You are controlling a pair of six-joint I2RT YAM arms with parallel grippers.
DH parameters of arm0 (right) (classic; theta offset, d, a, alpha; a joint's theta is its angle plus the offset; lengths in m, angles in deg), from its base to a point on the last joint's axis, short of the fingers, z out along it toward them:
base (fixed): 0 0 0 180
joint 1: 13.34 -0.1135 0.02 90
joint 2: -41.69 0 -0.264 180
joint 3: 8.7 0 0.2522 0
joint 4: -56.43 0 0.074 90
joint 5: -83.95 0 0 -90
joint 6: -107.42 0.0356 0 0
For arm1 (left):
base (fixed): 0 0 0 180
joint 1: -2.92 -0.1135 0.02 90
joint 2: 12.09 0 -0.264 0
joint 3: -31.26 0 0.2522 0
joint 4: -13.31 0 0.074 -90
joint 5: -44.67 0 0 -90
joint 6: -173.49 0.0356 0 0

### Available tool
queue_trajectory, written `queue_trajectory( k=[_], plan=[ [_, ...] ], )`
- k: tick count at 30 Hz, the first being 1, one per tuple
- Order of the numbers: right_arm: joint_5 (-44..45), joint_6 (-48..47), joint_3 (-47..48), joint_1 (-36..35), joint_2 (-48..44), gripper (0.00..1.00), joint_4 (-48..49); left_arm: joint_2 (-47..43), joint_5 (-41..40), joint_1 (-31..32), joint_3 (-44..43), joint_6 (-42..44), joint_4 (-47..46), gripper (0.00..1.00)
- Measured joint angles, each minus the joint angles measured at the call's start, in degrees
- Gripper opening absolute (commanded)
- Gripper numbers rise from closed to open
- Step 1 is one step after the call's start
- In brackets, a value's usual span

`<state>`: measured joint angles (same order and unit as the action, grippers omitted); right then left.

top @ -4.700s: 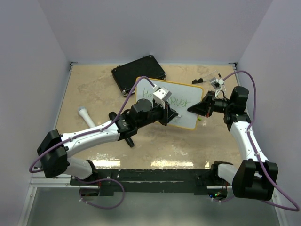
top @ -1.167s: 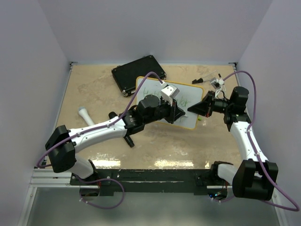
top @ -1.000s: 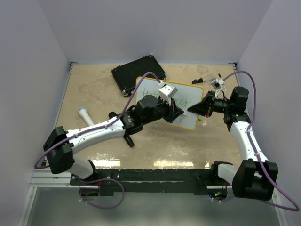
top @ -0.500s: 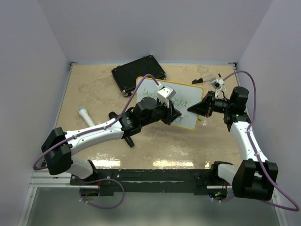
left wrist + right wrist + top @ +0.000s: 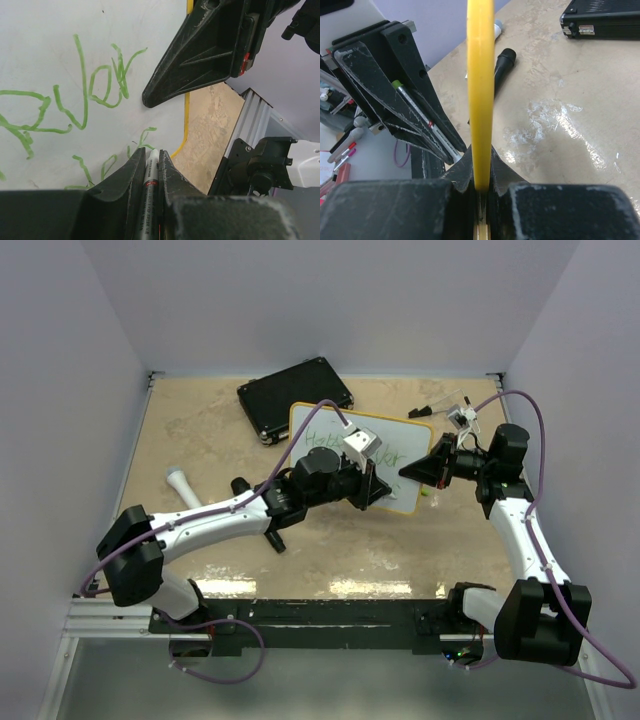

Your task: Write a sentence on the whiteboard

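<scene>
Left jaws: clamped tight on a marker (image 5: 150,185), tip at the whiteboard (image 5: 318,425) just below the green sentence (image 5: 95,85) | Right jaws: pinched shut on the board's yellow right rim | Board: mid-counter (image 5: 200,430)

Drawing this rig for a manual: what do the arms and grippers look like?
The left arm and right arm have white links, black joints and a looping purple cable each. The left gripper and right gripper have black, tapered, scuffed fingers.
</scene>
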<state>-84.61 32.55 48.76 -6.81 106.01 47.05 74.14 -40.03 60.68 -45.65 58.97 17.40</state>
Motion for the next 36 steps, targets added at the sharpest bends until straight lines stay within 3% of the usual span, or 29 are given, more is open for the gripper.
queue_trajectory(
  k=[29, 36],
  plan=[
    [-0.5, 0.2, 0.0, 0.0, 0.0, 0.0, 0.0, -2.5, -1.0, 0.0, 1.2, 0.1, 2.6, 0.0],
    [-0.8, 0.3, 0.0, -0.1, -0.5, 0.0, -0.1, -10.7, 3.7, -1.6, 3.3, 0.2, 2.6, 0.0]
  ],
)
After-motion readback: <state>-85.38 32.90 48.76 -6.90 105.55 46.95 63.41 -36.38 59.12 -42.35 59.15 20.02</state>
